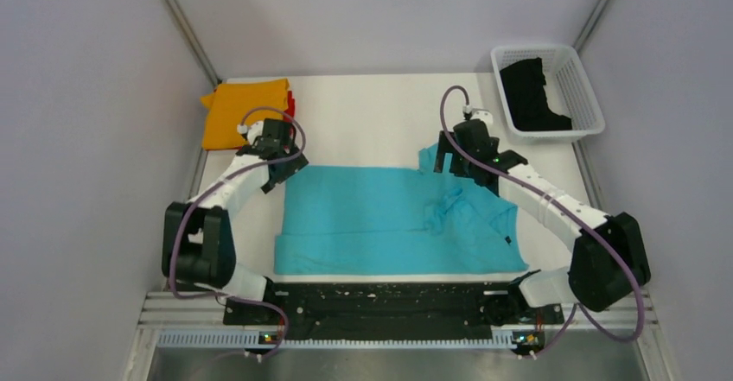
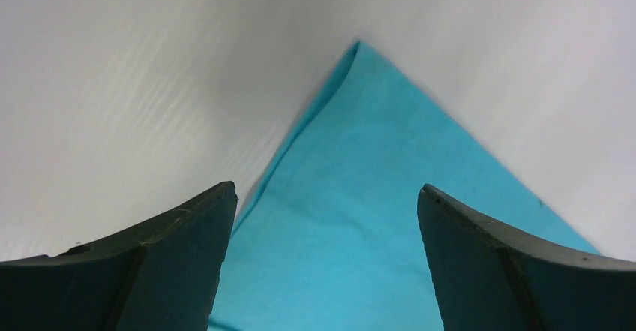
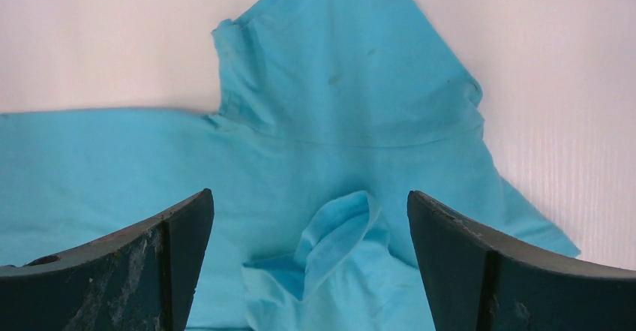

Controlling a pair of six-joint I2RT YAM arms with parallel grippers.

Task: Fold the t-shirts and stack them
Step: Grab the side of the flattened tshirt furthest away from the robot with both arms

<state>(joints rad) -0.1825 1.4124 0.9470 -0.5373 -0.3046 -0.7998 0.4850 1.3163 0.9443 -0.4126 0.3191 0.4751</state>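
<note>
The turquoise t-shirt (image 1: pixel 389 217) lies spread along the worktop's (image 1: pixel 372 122) near edge. The left gripper (image 2: pixel 326 192) hangs over its far left corner, fingers wide and empty. The right gripper (image 3: pixel 311 196) is equally wide over the far right sleeve. At the far left corner sits a folded orange t-shirt (image 1: pixel 242 113), seemingly atop a red t-shirt (image 1: pixel 290 103). A black t-shirt (image 1: pixel 532 96) fills the mesh basket (image 1: pixel 588 96) at the far right corner.

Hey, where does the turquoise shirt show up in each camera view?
Top external: turquoise shirt spread flat mid-table.
Left wrist: only a pointed corner, lower centre.
Right wrist: fills most of the picture, sleeve at top.
Shared landmark: the white table around it.
</note>
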